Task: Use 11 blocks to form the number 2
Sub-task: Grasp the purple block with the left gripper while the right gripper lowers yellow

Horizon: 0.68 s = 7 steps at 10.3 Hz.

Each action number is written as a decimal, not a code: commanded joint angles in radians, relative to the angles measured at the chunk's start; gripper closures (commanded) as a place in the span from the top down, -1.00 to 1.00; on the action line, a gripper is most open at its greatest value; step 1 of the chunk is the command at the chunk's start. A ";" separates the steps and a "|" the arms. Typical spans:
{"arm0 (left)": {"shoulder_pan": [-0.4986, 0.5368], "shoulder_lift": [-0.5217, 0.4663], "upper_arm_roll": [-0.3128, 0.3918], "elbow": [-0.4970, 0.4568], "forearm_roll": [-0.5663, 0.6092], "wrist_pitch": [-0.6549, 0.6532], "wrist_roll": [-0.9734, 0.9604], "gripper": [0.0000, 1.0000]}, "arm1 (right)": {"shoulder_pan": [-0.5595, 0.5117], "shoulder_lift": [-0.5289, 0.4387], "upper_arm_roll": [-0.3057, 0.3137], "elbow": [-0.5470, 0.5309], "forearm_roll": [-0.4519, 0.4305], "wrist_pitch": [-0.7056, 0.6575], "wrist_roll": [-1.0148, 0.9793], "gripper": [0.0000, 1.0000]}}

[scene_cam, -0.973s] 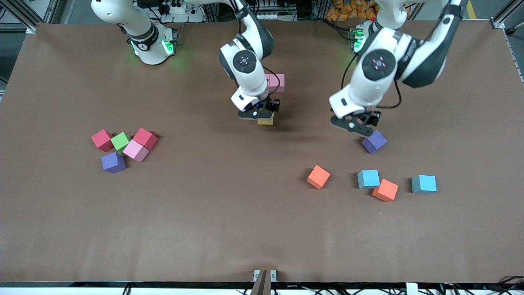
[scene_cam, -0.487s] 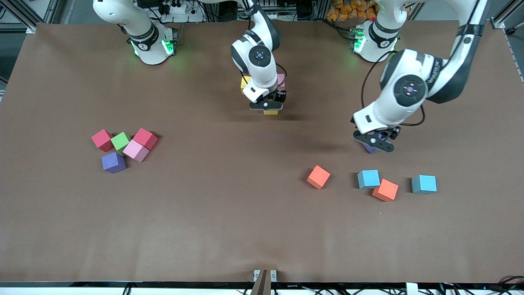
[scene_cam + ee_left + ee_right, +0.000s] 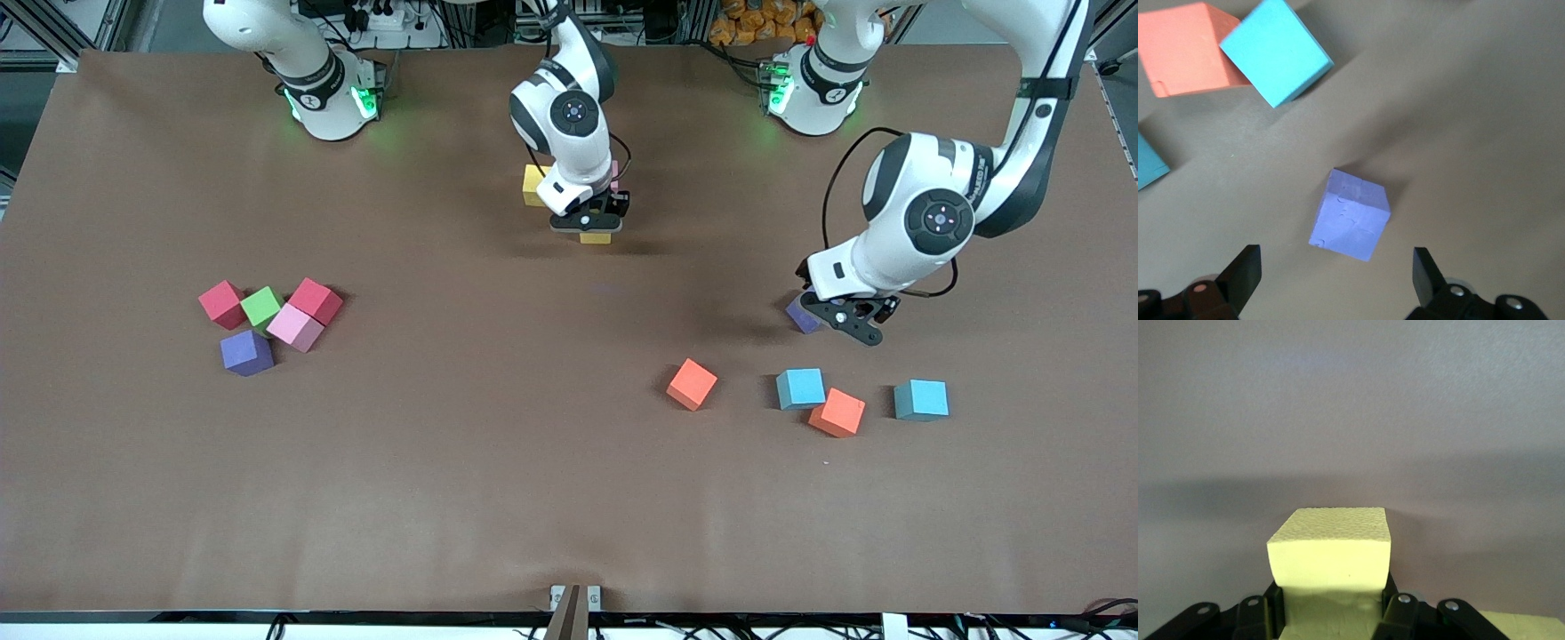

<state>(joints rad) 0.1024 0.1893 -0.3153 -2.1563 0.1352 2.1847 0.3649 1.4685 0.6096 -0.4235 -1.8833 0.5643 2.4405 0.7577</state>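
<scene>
Your right gripper (image 3: 590, 222) hangs over the middle of the table (image 3: 498, 498), its arm bent down steeply from the base at the right arm's end. Its fingers are clamped on a yellow block (image 3: 595, 236); in the right wrist view that block (image 3: 1331, 553) fills the space between the pads, and whether it touches the table you cannot tell. Another yellow block (image 3: 533, 185) lies just beside that arm's wrist, partly covered by it, and a sliver of a pink block (image 3: 613, 171) peeks out next to it.

Your left gripper (image 3: 845, 322) hangs high over a purple block (image 3: 804, 315), the arm folded in a tight elbow. Its fingers (image 3: 1245, 277) stand wide, well above the purple block (image 3: 1350, 215), neither touching it. From the front, the gripper hides most of that block.

Toward the left arm's end, nearer the front camera, you see an orange block (image 3: 692, 383) alone, then a light blue block (image 3: 800, 388) touching a second orange block (image 3: 837, 412), then another light blue block (image 3: 921, 399) apart.

Toward the right arm's end, a cluster sits tight: two red blocks (image 3: 221, 304), a green block (image 3: 261, 306), a pink block (image 3: 294, 327) and a second purple block (image 3: 246, 352).
</scene>
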 commanded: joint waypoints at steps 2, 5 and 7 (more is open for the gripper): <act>0.000 0.016 -0.002 -0.013 0.084 0.021 0.123 1.00 | 0.027 0.022 -0.004 0.020 -0.004 -0.005 0.031 -0.38; 0.000 0.013 -0.001 -0.088 0.084 0.131 0.179 1.00 | 0.032 0.027 -0.004 0.020 -0.006 -0.015 0.025 -0.38; 0.000 0.012 -0.001 -0.125 0.093 0.174 0.183 1.00 | 0.038 0.029 -0.004 0.016 -0.006 -0.018 0.020 -0.38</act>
<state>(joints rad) 0.1015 0.2160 -0.3159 -2.2429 0.2046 2.3213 0.5306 1.4885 0.6118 -0.4220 -1.8827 0.5636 2.4376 0.7609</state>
